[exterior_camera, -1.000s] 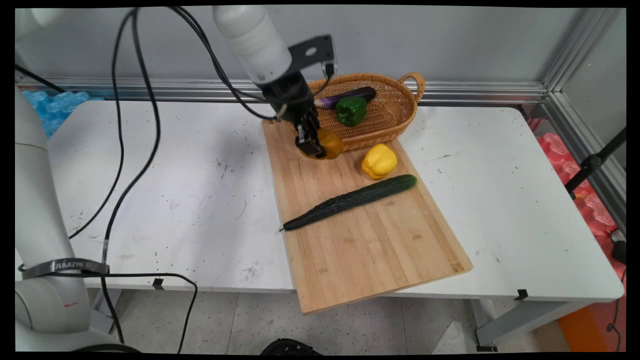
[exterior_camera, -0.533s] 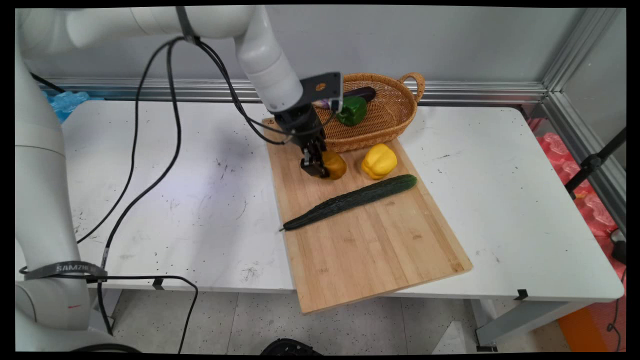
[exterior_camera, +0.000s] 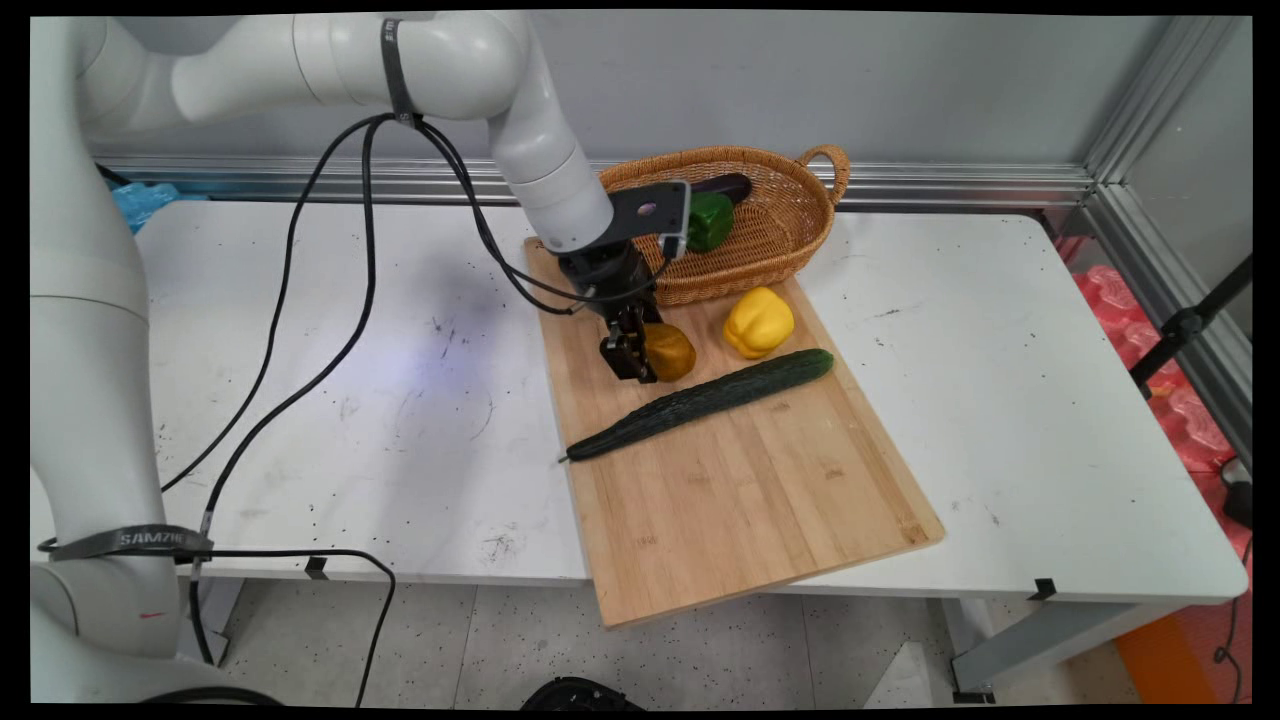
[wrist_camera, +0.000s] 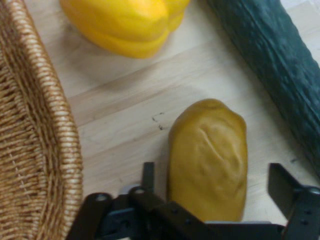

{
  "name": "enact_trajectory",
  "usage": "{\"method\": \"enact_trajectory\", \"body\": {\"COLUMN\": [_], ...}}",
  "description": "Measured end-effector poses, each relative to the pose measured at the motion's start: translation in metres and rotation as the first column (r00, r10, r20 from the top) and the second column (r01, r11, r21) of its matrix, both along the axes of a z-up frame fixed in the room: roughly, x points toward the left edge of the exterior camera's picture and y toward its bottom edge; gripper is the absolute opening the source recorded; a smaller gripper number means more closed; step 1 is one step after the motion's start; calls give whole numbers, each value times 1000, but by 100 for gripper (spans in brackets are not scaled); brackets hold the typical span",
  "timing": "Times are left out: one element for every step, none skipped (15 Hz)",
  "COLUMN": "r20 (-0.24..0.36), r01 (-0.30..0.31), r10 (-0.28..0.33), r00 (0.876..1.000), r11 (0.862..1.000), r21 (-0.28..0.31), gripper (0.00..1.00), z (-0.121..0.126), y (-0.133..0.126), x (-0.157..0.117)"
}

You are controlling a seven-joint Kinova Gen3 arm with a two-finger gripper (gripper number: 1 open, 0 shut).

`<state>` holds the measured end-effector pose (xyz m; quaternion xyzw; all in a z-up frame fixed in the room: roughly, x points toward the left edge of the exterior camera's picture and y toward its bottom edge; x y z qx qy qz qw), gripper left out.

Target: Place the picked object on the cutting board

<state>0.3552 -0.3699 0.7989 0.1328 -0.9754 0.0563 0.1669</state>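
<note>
A brownish-yellow potato (exterior_camera: pixel 672 350) (wrist_camera: pixel 210 160) rests on the wooden cutting board (exterior_camera: pixel 740 500) near its far end. My gripper (exterior_camera: pixel 630 365) (wrist_camera: pixel 215 177) reaches down around it and is open: in the hand view both fingers stand a little apart from the potato's sides. A yellow bell pepper (exterior_camera: pixel 758 321) (wrist_camera: pixel 125 22) lies just to the right of the potato. A long dark cucumber (exterior_camera: pixel 705 402) (wrist_camera: pixel 280 65) lies slantwise across the board, close in front of the potato.
A wicker basket (exterior_camera: pixel 780 240) (wrist_camera: pixel 35 150) stands at the board's far end, holding a green pepper (exterior_camera: pixel 712 220) and a purple eggplant (exterior_camera: pixel 728 185). Black cables hang from the arm over the table's left part. The board's near end juts past the table's front edge.
The gripper has come down and towards the near side with the potato, from beside the basket's front to the board. The potato now rests on the board and the fingers stand apart from it.
</note>
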Motion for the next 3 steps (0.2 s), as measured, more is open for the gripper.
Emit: {"method": "enact_trajectory", "body": {"r20": [-2,-4,-6], "r01": [4,6,7], "r10": [-4,-6,-7], "r00": [1000,1000,1000], "r11": [1000,1000,1000], "r21": [-1,-3,-6], "gripper": [100,100,100], "z": [-1,0,0], "y": [0,0,0], "x": [0,1,2]}}
